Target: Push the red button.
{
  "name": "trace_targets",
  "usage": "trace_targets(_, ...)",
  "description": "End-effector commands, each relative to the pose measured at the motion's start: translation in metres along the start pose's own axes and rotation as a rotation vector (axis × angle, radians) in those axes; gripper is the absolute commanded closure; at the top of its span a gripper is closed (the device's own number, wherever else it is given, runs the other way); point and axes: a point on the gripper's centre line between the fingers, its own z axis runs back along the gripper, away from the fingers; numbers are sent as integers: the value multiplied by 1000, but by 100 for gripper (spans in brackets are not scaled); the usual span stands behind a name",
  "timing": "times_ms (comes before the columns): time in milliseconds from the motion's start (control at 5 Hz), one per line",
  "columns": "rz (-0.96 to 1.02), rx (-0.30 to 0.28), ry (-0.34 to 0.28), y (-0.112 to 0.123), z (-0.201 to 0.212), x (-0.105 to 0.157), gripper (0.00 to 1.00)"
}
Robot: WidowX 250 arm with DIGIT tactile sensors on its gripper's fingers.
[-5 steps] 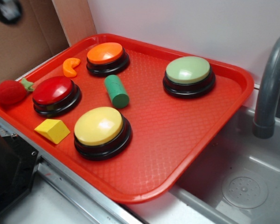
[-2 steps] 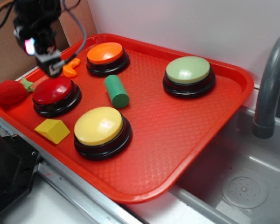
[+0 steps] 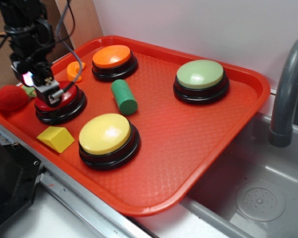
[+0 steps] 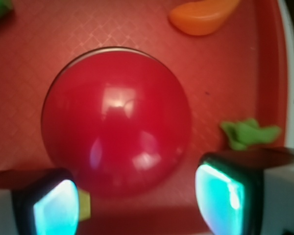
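Over the red button (image 3: 59,99) we see the gripper (image 3: 50,93) hanging at the dome's left part, its black arm rising toward the upper left corner of the exterior view. From the wrist view the jaws stand apart, one glowing pad at the lower left and one at the lower right, with the red button (image 4: 116,120) showing between and above them; nothing is gripped. We cannot tell from either view whether the gripper touches the dome.

We take the red button as our landmark. It sits on its black base at the left end of the red tray (image 3: 198,163). Just left of the button a fuzzy red ball (image 3: 10,99) rests at the tray's edge, its green stem (image 4: 247,133) lying close beside the button in the wrist view. Behind the button lies a small curved orange piece (image 3: 74,69), and further behind and to the right stands the orange button (image 3: 113,60). To the button's right a green cylinder (image 3: 124,96) lies on its side. In front of the button a yellow wedge (image 3: 55,138) rests on the tray, and in front and to the right sits the yellow button (image 3: 107,139). Far to the right stands the pale green button (image 3: 200,79). Beyond the tray's right end a grey faucet (image 3: 287,94) curves over a sink (image 3: 258,198).
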Motion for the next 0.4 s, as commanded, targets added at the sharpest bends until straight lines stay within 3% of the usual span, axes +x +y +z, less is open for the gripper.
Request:
trace_targets(0, -28, 3, -44, 1, 0, 18, 0)
trace_targets(200, -19, 41, -66, 2, 37, 12, 0)
